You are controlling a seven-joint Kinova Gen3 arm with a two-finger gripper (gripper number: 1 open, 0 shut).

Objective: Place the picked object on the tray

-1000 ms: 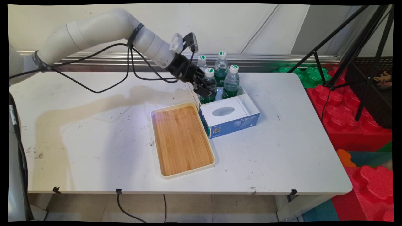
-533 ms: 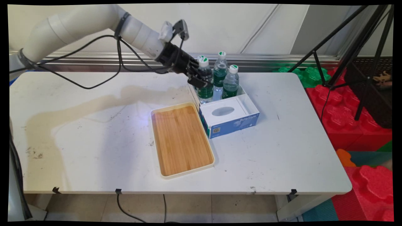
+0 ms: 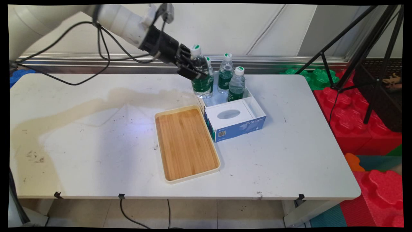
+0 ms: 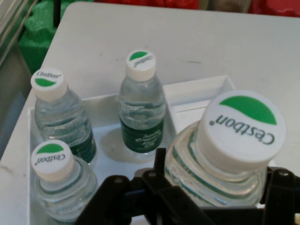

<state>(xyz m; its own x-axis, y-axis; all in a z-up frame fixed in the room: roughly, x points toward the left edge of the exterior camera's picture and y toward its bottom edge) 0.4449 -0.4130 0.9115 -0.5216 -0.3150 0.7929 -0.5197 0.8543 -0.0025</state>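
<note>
Tray [image 3: 186, 145]: on table [image 3: 96, 145], below the pincer | Gripper [image 3: 193, 69]: clamped on held bottle [image 3: 200, 72], lifted above box's left rear corner | Box [image 3: 254, 109]: three bottles [image 3: 236, 85] standing at its rear, just right of the held one.

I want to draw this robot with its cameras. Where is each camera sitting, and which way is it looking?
Main view: sits still above the table's near side, looking down across the white table toward the wall; shows the white arm and its gripper.
Hand view: rides on the hand, looking along the gripper down at the bottles; shows only its black linkage.
Both show: the held bottle, clamped in the gripper, and three other bottles in the white box.
</note>
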